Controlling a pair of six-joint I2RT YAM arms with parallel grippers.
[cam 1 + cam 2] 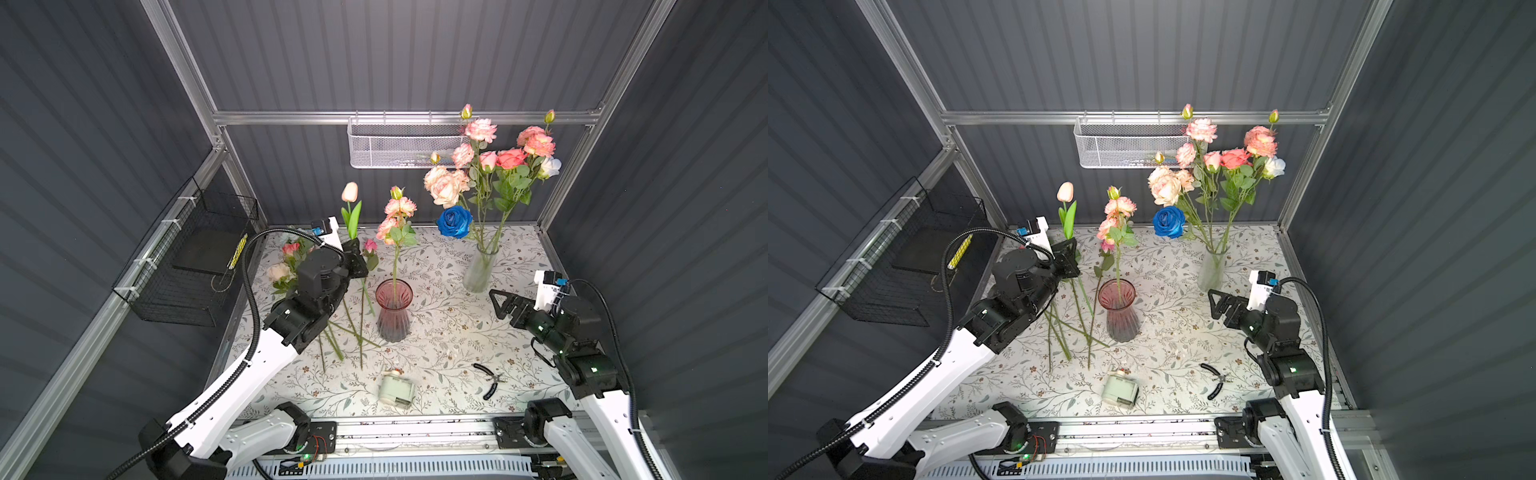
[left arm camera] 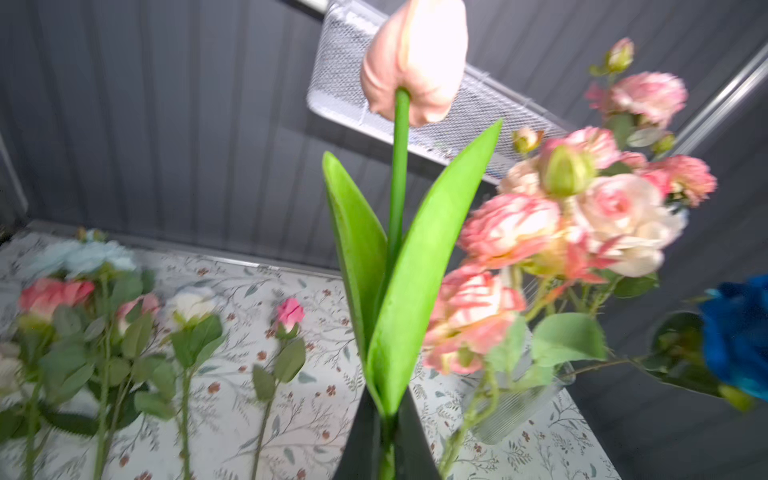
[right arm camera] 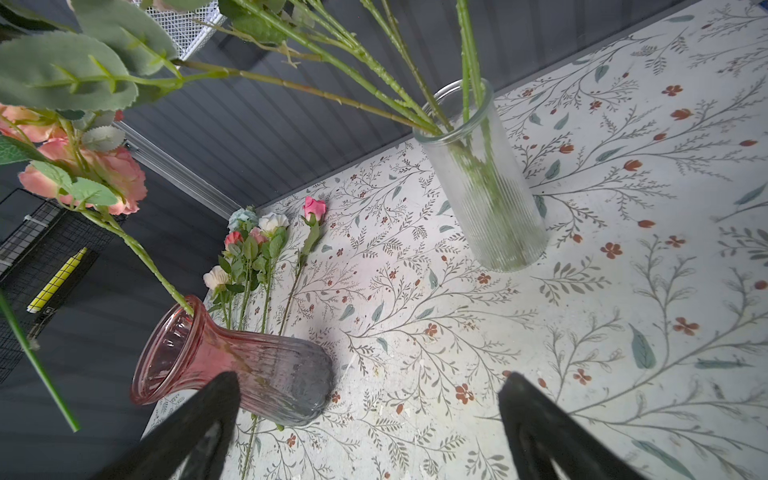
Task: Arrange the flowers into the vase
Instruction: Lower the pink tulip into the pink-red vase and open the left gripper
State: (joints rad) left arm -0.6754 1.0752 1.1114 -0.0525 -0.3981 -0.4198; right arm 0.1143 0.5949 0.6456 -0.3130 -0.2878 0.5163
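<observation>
Tulip [image 2: 398, 174] prob. in closed L pincer [image 2: 385, 419]

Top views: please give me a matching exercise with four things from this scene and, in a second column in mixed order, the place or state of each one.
1 tulip
2 blue rose
3 pliers
4 pink vase

A lies flat on the table
B clamped in the left gripper
C holds one pink spray
D stands in the clear vase

Pairs: 1-B, 2-D, 3-A, 4-C
</observation>
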